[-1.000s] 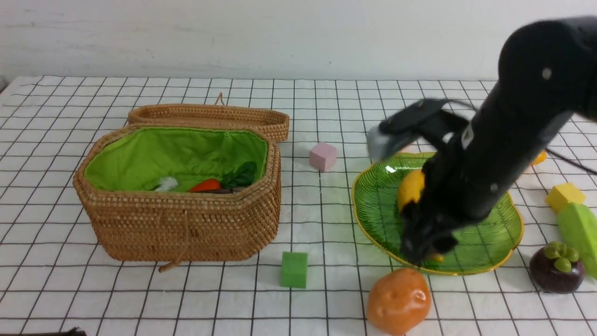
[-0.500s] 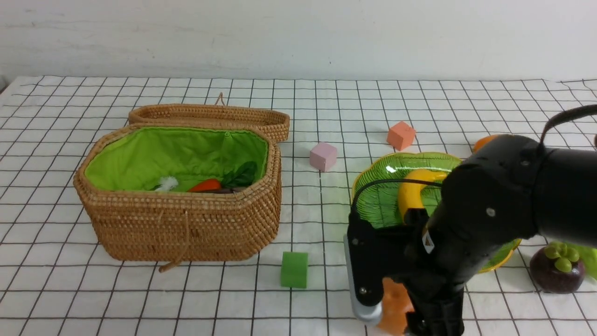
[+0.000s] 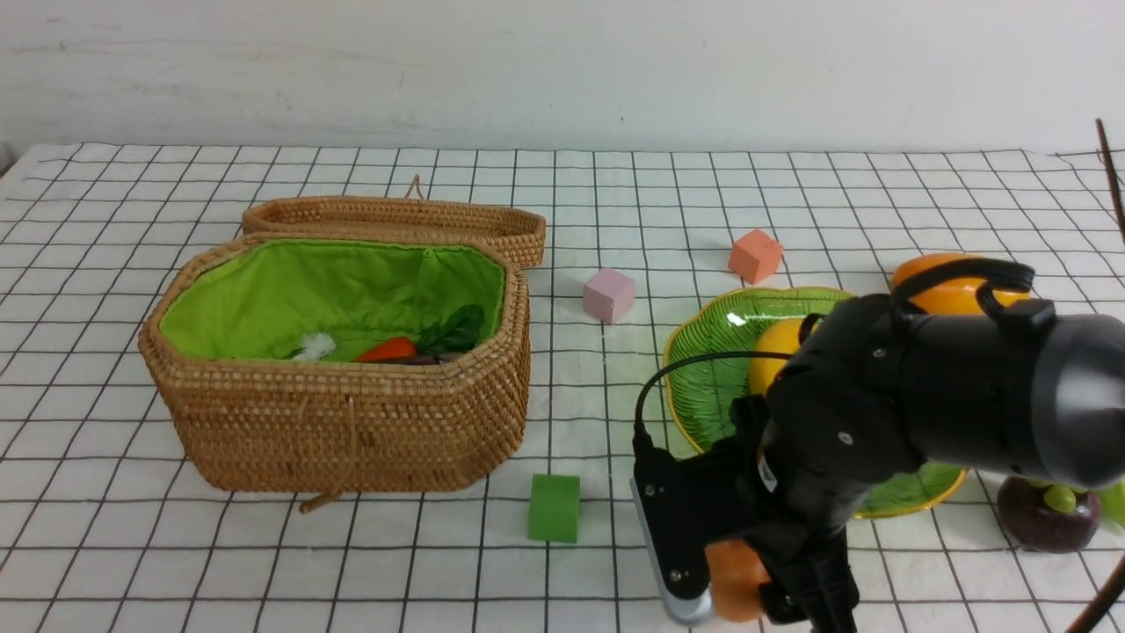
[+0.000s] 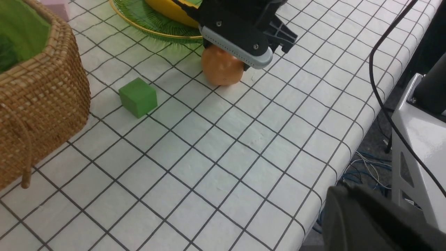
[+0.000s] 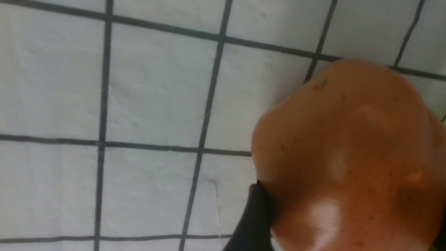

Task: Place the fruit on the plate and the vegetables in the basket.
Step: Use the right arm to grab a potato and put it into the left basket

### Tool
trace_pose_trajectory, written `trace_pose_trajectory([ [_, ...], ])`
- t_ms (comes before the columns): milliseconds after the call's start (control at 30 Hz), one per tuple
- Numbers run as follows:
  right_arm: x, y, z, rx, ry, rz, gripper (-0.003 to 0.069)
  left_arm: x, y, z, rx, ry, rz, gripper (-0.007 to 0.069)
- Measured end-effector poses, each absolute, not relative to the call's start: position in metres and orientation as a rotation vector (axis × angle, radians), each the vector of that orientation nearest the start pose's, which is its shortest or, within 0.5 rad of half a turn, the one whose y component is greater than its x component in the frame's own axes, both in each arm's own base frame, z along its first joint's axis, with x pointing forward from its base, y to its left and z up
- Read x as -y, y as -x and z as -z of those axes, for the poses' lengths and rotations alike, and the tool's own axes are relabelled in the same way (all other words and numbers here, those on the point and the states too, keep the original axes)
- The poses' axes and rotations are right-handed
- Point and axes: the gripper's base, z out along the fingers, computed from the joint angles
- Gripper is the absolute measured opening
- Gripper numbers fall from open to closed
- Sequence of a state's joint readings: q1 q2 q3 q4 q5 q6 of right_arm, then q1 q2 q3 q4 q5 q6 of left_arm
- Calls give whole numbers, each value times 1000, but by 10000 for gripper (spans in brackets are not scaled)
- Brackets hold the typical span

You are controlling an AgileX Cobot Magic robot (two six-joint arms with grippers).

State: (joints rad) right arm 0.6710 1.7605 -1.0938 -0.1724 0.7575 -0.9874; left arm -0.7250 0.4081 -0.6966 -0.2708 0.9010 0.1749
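potato [image 3: 734, 580] several squares in from the near edge of the checked cloth, resting on it, just in front of the plate. right gripper [image 3: 738, 602] stands low over it, claw spread, one finger down each side; the right wrist view shows a dark finger edge against the potato's skin, but nothing shows the potato lifted. left gripper is out of view; its claw is pressed together.

green cube [image 3: 554, 507] sits near the potato toward the basket; not part of the task. mangosteen [image 3: 1041, 519] lies on the cloth beside the plate's right edge, partly behind the right arm.

plate [image 3: 703, 387] carries the banana [image 3: 773, 356]; the arm hides the rest of it. basket [image 3: 352, 422] stands open well to the left, lid [image 3: 395, 220] laid back, with the red-orange pepper [image 3: 387, 350] and something dark inside. mango [image 3: 949, 294] lies on the cloth behind the plate. pink cube [image 3: 608, 294] and orange cube [image 3: 754, 255] lie beyond, apart from everything.

assessment: step in hand is the pickup of the potato, a vegetable bound for the basket. one fruit is placed; mango and mangosteen remain off the plate. next move calls for closing squarely on the lumpy, glossy body, then a lift high enough to clear the wicker rim on the carry leftward.
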Motion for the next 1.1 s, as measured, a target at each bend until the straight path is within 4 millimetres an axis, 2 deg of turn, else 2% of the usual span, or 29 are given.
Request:
trace_pose_trajectory([
  [267,-201,-269,-189,-1884,2234,222,598,54,-31,-340,-1944,-883,663,-3],
  [367,-204,-269,-192,-1959,2163,181,598,54,-31,-340,-1944,-883,664,-2],
  [433,-205,-267,-198,-2036,2088,128,596,54,-31,-340,-1944,-883,664,-2],
  [733,-206,-266,-231,-2157,1818,73,595,53,-33,-341,-1935,-853,650,1],
  [767,-208,-267,-238,-2182,1758,55,595,52,-35,-341,-1944,-825,642,1],
  [833,-215,-271,-266,-2205,1573,-24,595,48,-40,-341,-1963,-736,592,2],
  [867,-215,-271,-267,-2212,1557,-35,595,48,-40,-342,-1966,-724,600,2],
  [900,-222,-275,-290,-2203,1414,-120,595,44,-45,-343,-1973,-644,567,2],
  [1033,-248,-288,-348,-2041,1116,-384,595,34,-56,-348,-1950,-423,485,5],
  [1100,-258,-295,-361,-1966,1042,-455,595,31,-59,-350,-1931,-365,470,6],
])
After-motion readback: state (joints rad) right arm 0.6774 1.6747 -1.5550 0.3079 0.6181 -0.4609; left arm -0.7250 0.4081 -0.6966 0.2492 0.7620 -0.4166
